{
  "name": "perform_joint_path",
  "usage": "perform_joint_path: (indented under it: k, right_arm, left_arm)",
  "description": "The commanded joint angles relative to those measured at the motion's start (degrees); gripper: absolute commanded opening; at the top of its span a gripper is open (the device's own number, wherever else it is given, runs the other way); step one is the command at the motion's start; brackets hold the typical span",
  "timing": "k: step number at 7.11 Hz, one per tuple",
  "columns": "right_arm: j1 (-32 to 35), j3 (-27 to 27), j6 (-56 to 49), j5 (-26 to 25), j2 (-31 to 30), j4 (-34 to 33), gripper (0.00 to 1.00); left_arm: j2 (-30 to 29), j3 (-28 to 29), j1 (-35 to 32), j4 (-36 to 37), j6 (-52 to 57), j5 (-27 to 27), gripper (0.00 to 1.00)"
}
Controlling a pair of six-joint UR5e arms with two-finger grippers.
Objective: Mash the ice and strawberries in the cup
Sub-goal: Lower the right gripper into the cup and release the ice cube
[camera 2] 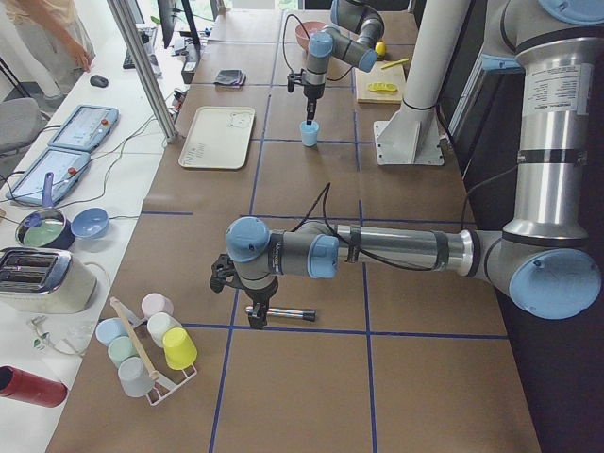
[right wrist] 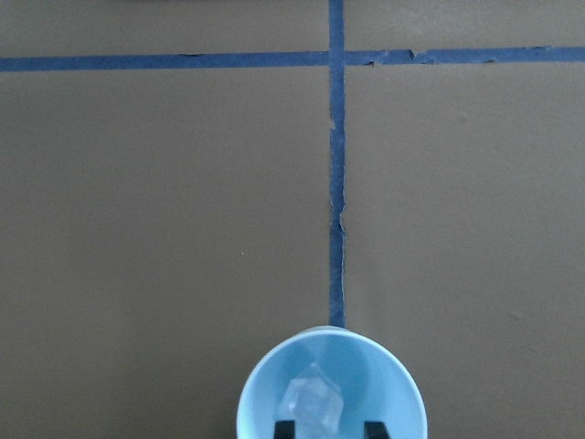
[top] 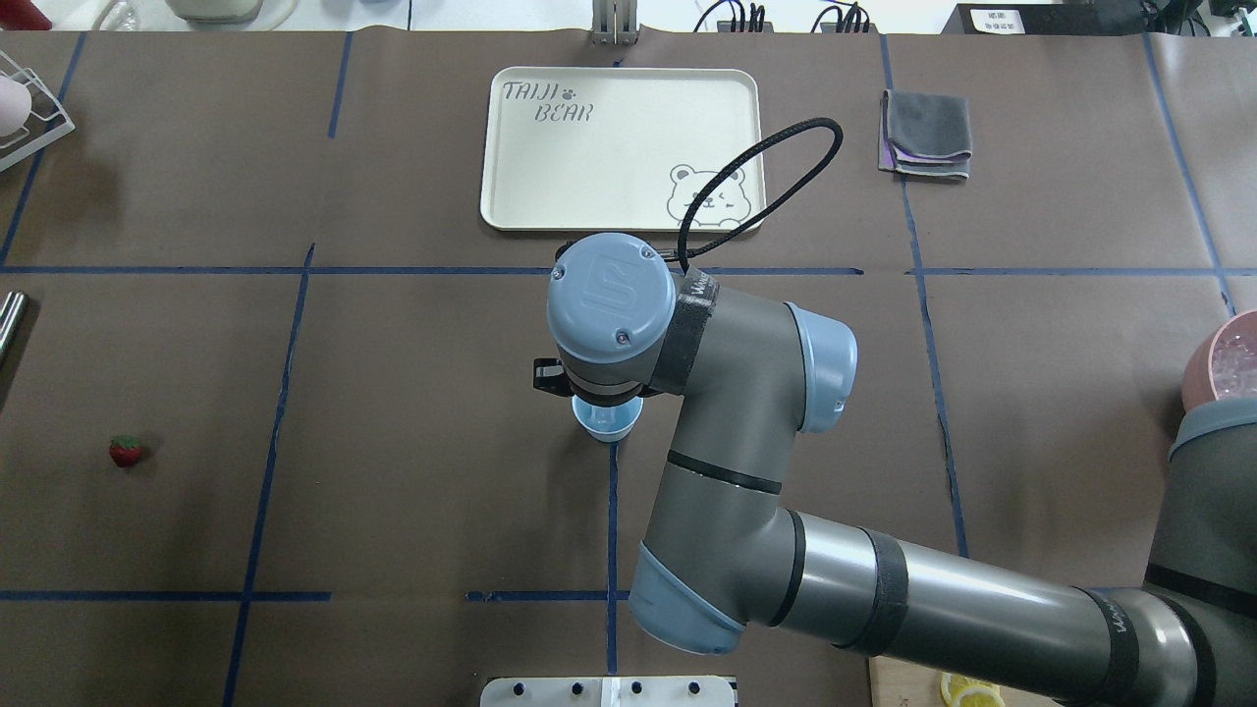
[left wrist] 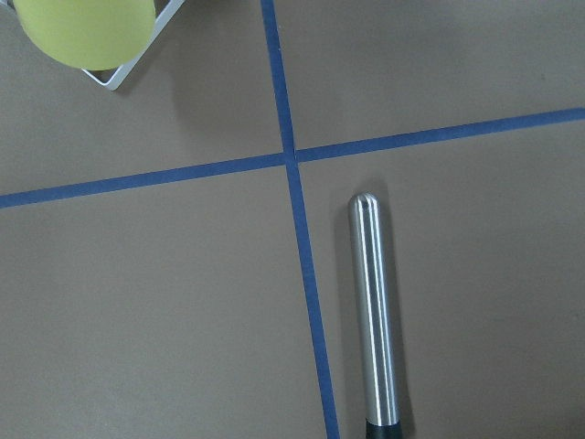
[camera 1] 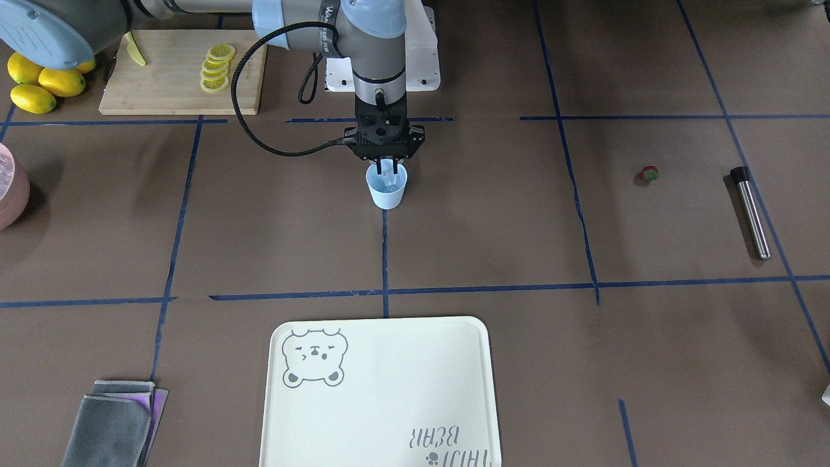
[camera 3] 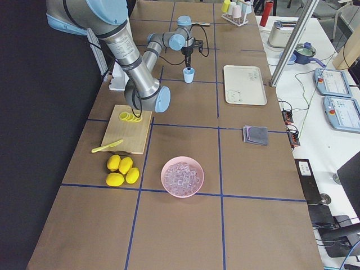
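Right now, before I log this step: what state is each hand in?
Left hand: empty; whether open or closed cannot be told.
Right hand: open, around the ice in the cup.

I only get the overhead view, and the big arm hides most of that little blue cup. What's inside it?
Observer: The right wrist view shows an ice cube in the cup, between the right fingers. I can't tell whether they grip it.
Visitor: And the other arm? I don't see it at all.
Observer: The left arm hangs low over a steel rod lying flat on the table.
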Motion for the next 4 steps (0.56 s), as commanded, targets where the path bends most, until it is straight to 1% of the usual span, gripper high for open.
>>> perform_joint_path:
  k: [1,3,4]
  right_arm:
    - [-0.4,0.0,0.0,0.0,0.0,0.0,0.99]
    - [-0.2,0.2,-1.2,0.0,-0.3,-0.1,0.99]
    - [1.6,0.6,-2.8,1.0,-0.5,-0.1,0.99]
  left_arm:
    - [0.0,0.1,0.0,0.0,0.0,0.0,1.00]
    - [-0.1,0.2,0.0,0.0,0.0,0.0,1.00]
    - [-0.1,0.2,0.0,0.0,0.0,0.0,1.00]
